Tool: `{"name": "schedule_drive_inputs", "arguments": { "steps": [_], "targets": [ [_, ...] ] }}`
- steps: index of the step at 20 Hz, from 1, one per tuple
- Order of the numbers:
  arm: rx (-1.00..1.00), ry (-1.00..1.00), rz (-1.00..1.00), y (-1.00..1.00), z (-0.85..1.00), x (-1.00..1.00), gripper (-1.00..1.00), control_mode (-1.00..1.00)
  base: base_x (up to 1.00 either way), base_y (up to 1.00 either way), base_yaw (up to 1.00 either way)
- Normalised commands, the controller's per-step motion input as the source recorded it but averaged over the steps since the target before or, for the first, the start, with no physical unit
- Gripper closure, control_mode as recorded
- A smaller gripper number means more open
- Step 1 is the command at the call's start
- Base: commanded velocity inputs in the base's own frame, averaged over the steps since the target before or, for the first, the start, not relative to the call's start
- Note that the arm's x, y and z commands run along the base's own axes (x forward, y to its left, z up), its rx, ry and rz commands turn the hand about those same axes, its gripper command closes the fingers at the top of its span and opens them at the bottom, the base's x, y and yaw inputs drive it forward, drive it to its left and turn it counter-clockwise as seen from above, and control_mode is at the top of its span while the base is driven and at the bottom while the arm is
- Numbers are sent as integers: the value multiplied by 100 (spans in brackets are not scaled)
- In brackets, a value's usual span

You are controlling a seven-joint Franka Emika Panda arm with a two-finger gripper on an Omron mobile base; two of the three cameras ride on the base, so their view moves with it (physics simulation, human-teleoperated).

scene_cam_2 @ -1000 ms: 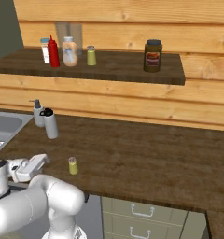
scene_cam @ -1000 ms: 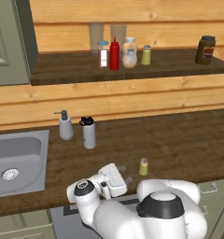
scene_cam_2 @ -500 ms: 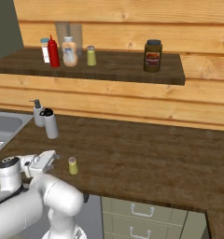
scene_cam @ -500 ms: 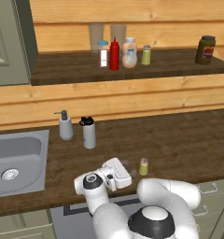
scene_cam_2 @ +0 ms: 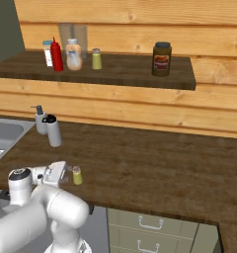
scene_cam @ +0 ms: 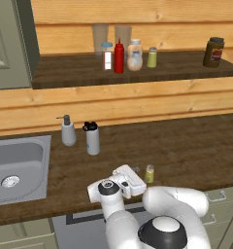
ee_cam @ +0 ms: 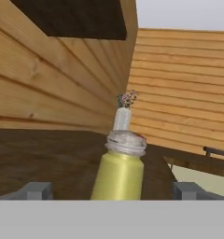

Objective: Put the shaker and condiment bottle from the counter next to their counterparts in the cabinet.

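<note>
Left base view: the shaker [scene_cam: 149,173] stands upright on the table [scene_cam: 186,151], close to its front edge, with bare dark wood open to its right and behind it. The claw [scene_cam: 138,176] lies low just left of the shaker, beside it rather than around it as far as this view tells. Farther back, close together, stand a white bottle with a black lid [scene_cam: 91,138] and a soap dispenser [scene_cam: 67,131], next to the sink [scene_cam: 19,163]. Up on the cabinet shelf [scene_cam: 65,73] the condiment bottle [scene_cam: 119,57] stands among a blue-capped bottle [scene_cam: 107,56], a rounded clear bottle [scene_cam: 135,55] and a second shaker [scene_cam: 152,57]; a dark jar [scene_cam: 213,52] stands alone near the shelf's right end.

Right base view: the shaker [scene_cam_2: 77,175] sits near the table's front edge [scene_cam_2: 155,210], the claw [scene_cam_2: 66,174] just to its left, and wide free wood stretches to the right.

Hand view: the shaker [ee_cam: 119,173] rises centred between the two fingertips [ee_cam: 35,190], which stand spread wide on either side and clear of it.
</note>
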Motion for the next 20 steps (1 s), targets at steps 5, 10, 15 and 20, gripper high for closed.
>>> {"name": "schedule_drive_inputs", "arguments": {
  "steps": [5,10,15,20],
  "targets": [
    [6,0,11,-30,-8,1,-100,-100,0,0,0],
    [4,1,1,-17,0,1,-100,-100,0,0,0],
    [9,3,3,-31,0,8,-100,-100,0,0,0],
    [7,5,3,-17,0,13,100,-100,0,0,0]
  ]
}}
